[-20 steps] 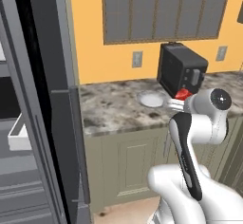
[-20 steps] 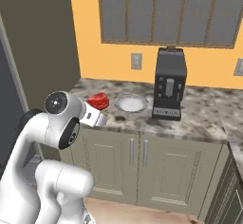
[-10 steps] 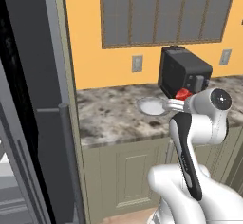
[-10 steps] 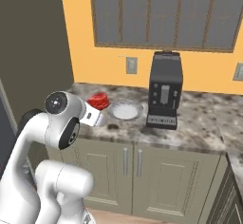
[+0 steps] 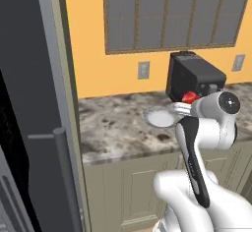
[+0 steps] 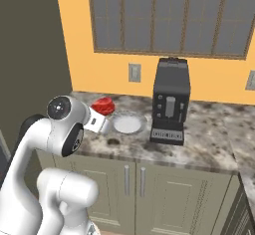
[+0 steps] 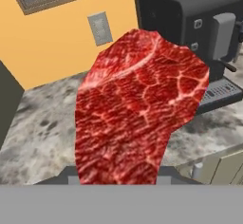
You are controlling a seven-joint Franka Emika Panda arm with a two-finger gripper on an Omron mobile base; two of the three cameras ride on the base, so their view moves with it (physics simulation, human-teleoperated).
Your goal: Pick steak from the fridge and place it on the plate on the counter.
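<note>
Since a second ago the base has driven on, so both base views have slid past the fridge [image 5: 34, 128] toward the counter [image 6: 209, 144]. Clenched on the steak [image 7: 137, 109], the gripper [image 6: 102, 114] holds it upright above its fingers, apparently just beside the plate [image 6: 127, 124], near the coffee machine [image 6: 171, 99].

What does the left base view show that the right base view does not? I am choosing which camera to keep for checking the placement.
Only the left base view: the fridge with its dark bar handle, filling the left side. Only the right base view: the coffee machine's front panel and drip tray, and a bare counter stretch to its right. Both: the steak held in the pincer, the plate, the counter, the coffee machine, the shuttered window.
</note>
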